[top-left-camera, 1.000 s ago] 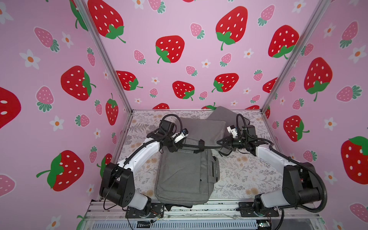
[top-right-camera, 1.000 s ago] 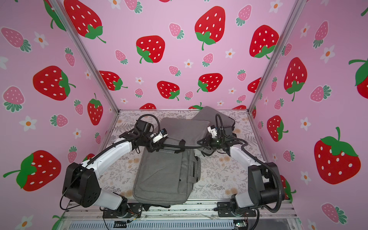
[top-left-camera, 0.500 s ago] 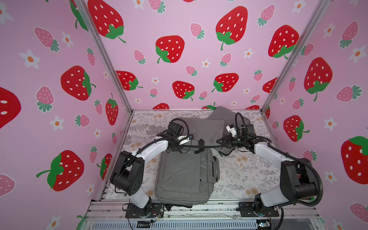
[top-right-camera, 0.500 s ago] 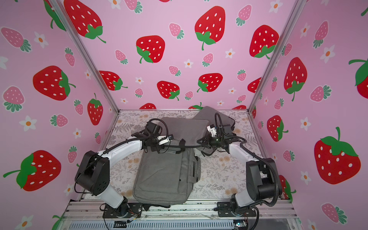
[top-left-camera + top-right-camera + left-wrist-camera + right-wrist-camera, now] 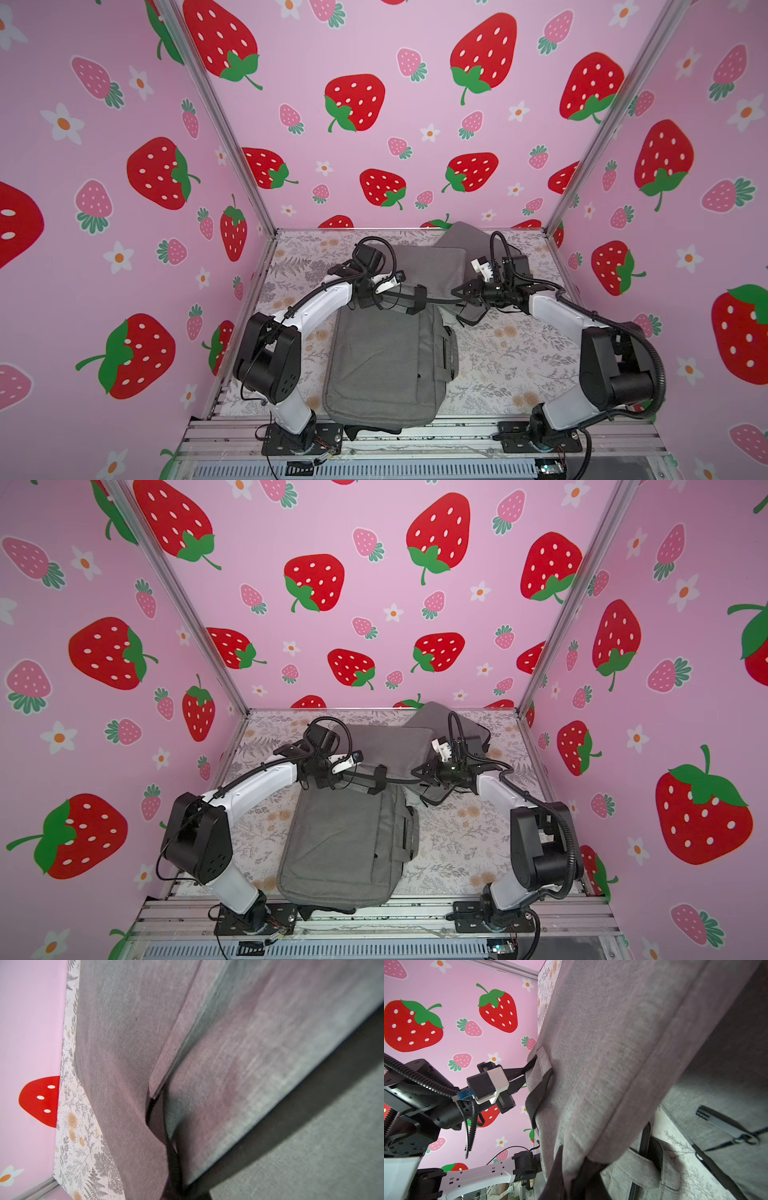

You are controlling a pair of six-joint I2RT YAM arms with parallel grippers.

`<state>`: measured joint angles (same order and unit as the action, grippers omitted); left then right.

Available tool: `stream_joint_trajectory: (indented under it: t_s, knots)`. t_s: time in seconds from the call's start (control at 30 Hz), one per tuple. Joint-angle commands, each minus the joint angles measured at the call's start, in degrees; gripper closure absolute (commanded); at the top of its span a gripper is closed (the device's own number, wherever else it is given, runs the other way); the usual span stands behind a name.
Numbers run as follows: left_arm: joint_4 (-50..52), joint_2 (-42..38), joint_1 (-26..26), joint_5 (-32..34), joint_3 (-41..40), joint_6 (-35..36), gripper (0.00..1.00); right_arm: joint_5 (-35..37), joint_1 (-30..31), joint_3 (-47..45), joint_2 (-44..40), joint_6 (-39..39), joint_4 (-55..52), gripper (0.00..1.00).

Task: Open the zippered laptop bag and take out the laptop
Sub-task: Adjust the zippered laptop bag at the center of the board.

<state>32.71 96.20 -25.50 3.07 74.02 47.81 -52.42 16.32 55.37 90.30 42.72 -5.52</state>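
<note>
Pink strawberry walls (image 5: pixel 415 50), floral tabletop (image 5: pixel 511 357) — laptop bag (image 5: pixel 382 365); left jaws, right jaws clamped on lifted flap (image 5: pixel 612 1043).

A robot lab booth: pink strawberry-print walls (image 5: pixel 374 124) on metal posts (image 5: pixel 224 137) enclose a floral surface (image 5: pixel 498 357), with two arms (image 5: pixel 316 303) bolted to a rail (image 5: pixel 415 436) at its near edge.

- Left arm (image 5: pixel 320 302) bends at the elbow, its forearm reaching inward; the left hand (image 5: pixel 417 296) is pinched shut, fingers mostly down.
- Right arm (image 5: pixel 559 312) mirrors it; the right hand (image 5: pixel 462 292) is closed, facing the left hand nearby.
</note>
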Motion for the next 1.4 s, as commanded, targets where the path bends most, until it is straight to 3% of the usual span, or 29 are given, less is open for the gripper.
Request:
stream_joint_trajectory:
  t_s: [0.0,0.43,0.57,0.73,0.93,1.27,1.37]
  knots:
    - [7.2,-2.4,-1.0,-3.1,3.2,-4.3,1.00,0.9,0.1,3.3,2.2,-2.5,-1.0,1.00]
    - [17.9,-6.8,-6.9,-10.1,6.3,-16.6,1.00,9.4,1.2,15.5,14.7,2.4,3.7,0.97]
    - [20.1,-5.7,-10.2,-13.5,8.6,-21.3,1.00,10.3,2.2,18.4,19.3,4.2,5.3,0.95]
    - [24.1,-1.6,-12.8,-13.0,12.2,-27.3,1.00,11.4,3.1,20.5,22.6,6.0,7.1,0.92]
    - [24.5,2.4,-13.0,-14.2,14.8,-33.0,1.00,12.9,3.2,21.7,22.3,5.9,7.0,0.72]
    - [24.2,6.7,-12.9,-16.5,18.8,-38.1,1.00,21.9,2.3,15.7,11.0,3.3,3.0,0.18]
    - [24.5,7.5,-12.7,-16.8,19.4,-39.5,1.00,24.3,1.4,11.9,6.2,3.7,2.4,0.16]
